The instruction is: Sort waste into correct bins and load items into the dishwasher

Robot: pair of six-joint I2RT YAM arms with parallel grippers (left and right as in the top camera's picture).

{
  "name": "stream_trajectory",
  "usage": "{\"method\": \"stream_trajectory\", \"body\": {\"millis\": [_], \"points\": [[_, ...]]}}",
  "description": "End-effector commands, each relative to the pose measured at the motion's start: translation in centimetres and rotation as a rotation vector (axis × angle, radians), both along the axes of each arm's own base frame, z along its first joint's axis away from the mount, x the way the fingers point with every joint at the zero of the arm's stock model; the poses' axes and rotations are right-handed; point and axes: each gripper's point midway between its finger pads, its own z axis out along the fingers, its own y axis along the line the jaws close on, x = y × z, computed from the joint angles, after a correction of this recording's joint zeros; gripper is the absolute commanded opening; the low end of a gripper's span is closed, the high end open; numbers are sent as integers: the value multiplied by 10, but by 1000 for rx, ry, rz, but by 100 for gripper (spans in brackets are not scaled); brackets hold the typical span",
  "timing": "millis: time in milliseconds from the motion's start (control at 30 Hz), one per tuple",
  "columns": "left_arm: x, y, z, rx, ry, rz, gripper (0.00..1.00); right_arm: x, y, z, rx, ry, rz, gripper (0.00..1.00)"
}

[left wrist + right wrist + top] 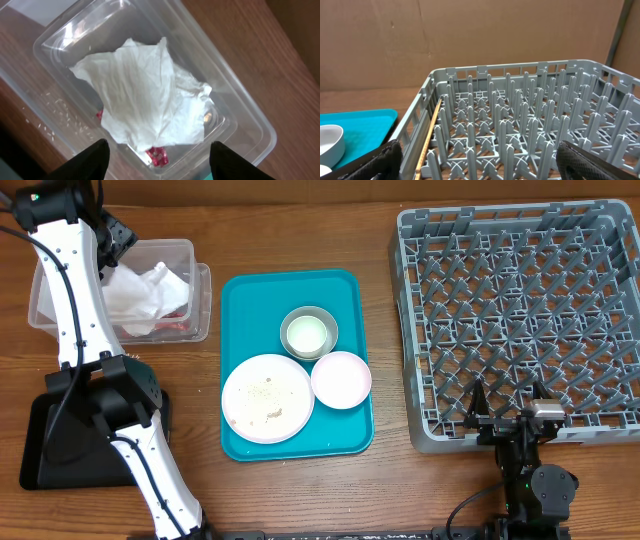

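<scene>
The clear tub (pixel 190 252) at the back left holds the crumpled white napkin (pixel 140 295) and the red wrapper (pixel 178 320). My left gripper (pixel 115 235) hangs open and empty above it. The left wrist view shows the napkin (pixel 145 95), the wrapper (pixel 157 156), the tub (pixel 240 110) and the gripper (pixel 159 144). The black tray (pixel 35 450) lies front left. The plate (pixel 267 398) with rice crumbs, the white bowl (pixel 341 379) and the grey bowl (pixel 308 333) sit on a teal tray. My right gripper (pixel 500 418) is open and empty at the front edge of the grey dish rack (pixel 520 310). I cannot pick out the cup.
The teal tray (pixel 240 295) lies mid-table, also in the right wrist view (pixel 360 125). That view shows the rack (pixel 520 125) between the gripper's (pixel 479 147) fingers, and a thin wooden stick (pixel 431 130) along its left wall. Loose white grains (pixel 55 107) lie beside the tub.
</scene>
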Motion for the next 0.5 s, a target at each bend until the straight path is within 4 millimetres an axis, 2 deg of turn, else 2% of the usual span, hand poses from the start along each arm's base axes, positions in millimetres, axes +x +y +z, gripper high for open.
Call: {"method": "stream_trajectory", "body": {"millis": [0,167,300,367,467], "points": [[-6,-3,-7,-22,33,6,67,0,-2,-2,-4,-4,-8,100],[-18,-13,1,-32,73,-103,66,0,-2,-2,-4,-4,-8,100],[-44,-20,9,-53,143,-111,53,0,-2,-2,-4,-4,-8,100],[-54,-24,18,-54,155,-113,40,0,-2,-2,-4,-4,-8,100],[-63,-28,41,-46,119,-137,38,0,-2,-2,-4,-4,-8,100]]}}
